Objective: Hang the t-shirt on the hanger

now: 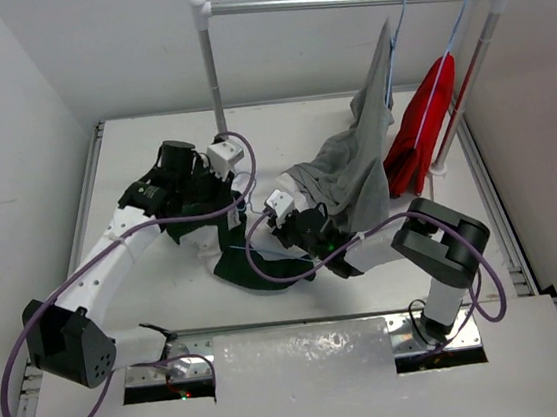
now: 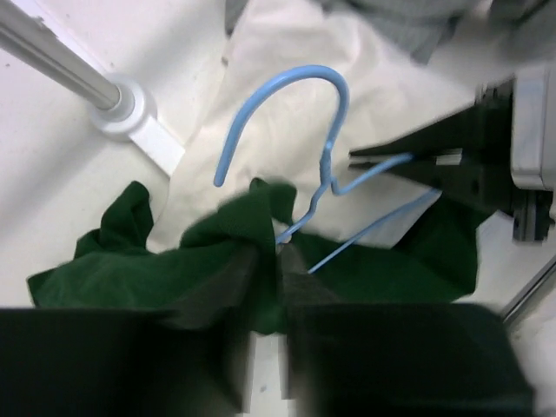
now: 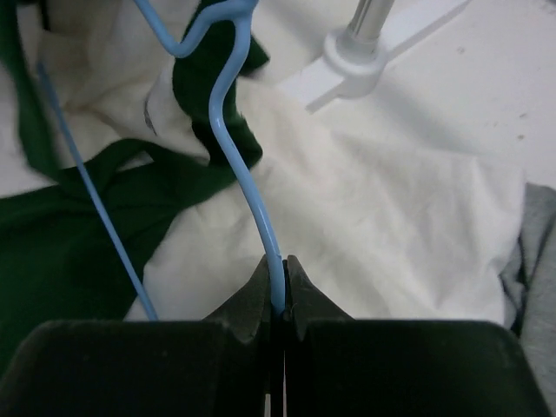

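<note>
Here, the t-shirt [image 2: 87, 269] lies crumpled on the worktop [image 1: 150, 143] beside the rack post [image 1: 210, 65] — dark green, broad white panels — its green cloth loose by the left hand [image 2: 269, 261]; the right hand [image 3: 276, 287] clamps the light-blue hanger [image 3: 234, 156] near that post.

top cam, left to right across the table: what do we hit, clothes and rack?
t-shirt → grey garment → red garment → right rack post. Hanger and left rack post left out: both overlap the t-shirt's span.

Left pincer [image 2: 271, 261] is slightly open and right pincer [image 3: 278, 280] is pinched shut, the two angled toward each other.
</note>
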### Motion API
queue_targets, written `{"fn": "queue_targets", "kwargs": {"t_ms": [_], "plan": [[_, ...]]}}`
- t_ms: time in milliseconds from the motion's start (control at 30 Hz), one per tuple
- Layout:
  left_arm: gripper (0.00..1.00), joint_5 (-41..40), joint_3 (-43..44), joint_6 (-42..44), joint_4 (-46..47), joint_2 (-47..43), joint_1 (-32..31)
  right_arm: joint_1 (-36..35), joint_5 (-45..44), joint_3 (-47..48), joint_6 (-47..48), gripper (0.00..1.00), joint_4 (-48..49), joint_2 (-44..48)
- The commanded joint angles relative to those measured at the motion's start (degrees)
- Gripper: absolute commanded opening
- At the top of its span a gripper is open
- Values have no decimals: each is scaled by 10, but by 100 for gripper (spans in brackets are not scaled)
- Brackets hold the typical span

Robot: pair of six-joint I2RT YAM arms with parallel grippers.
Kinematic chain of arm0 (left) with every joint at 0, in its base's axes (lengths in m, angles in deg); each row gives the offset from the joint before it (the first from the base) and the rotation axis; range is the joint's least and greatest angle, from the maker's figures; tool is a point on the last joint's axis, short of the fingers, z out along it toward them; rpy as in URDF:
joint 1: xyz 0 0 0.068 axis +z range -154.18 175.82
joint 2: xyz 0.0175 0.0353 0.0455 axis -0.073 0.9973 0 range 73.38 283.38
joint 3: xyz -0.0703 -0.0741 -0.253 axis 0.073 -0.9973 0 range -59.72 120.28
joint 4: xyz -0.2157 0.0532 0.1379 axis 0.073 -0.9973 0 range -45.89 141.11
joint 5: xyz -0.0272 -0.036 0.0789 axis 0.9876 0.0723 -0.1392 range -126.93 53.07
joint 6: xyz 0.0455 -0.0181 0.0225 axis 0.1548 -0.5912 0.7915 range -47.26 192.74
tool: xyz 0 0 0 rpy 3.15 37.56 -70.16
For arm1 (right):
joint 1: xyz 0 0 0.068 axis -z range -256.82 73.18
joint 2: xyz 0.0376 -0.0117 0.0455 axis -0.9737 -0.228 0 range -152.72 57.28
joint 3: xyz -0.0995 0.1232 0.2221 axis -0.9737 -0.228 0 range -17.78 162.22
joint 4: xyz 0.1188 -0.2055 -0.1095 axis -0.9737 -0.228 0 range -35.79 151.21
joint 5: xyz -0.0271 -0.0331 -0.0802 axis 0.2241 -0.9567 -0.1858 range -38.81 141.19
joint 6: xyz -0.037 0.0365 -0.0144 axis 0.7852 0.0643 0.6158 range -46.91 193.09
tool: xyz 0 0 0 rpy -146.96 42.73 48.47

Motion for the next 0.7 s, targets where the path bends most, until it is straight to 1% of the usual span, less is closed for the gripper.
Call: {"fn": "queue_targets", "kwargs": {"t_ms": [0, 67, 100, 133, 167, 200, 233, 267, 300, 333, 367, 433, 467, 533, 567, 600, 633, 667], "plan": [[23, -5, 7, 66, -9, -30, -5, 4, 37, 7, 15, 0, 126, -6], [33, 17, 18, 119, -54, -37, -5, 7, 38, 11, 15, 0, 126, -15], [36, 17, 29, 159, -93, -44, -5, 8, 38, 12, 14, 0, 125, -18], [41, 4, 31, 170, -102, -49, -4, 11, 38, 16, 13, 0, 121, -21], [44, -10, 34, 177, -107, -55, -4, 13, 39, 23, 9, 0, 112, -23], [62, -43, 35, 193, -110, -68, -3, 14, 39, 26, 7, 0, 107, -29], [91, -56, 35, 207, -113, -73, -3, 15, 38, 27, 7, 0, 106, -32], [95, -82, 35, 222, -111, -80, 4, 16, 38, 30, 4, 0, 104, -35], [96, -90, 32, 248, -104, -80, 14, 17, 39, 31, 1, 0, 104, -38], [97, -91, 31, 263, -99, -77, 43, 18, 45, 29, -1, 0, 106, -39], [97, -62, 31, 279, -96, -64, 63, 18, 50, 29, -1, 0, 106, -40], [98, -17, 17, 345, -84, -51, 109, 18, 55, 28, -1, 0, 103, -40], [99, 5, -17, 365, -38, -48, 118, 18, 57, 27, -1, 0, 101, -38], [100, 25, -58, 386, 17, -53, 120, 18, 58, 26, 8, 0, 99, -33], [100, 71, -77, 400, 48, -54, 120, 18, 59, 24, 11, 0, 96, -31], [100, 99, -101, 427, 51, -51, 120, 18, 58, 23, 13, 0, 95, -27], [100, 121, -108, 438, 53, -47, 119, 18, 59, 23, 18, 0, 95, -23], [100, 146, -117, 432, 74, -37, 119, 18, 59, 21, 21, 0, 92, -21]]}}
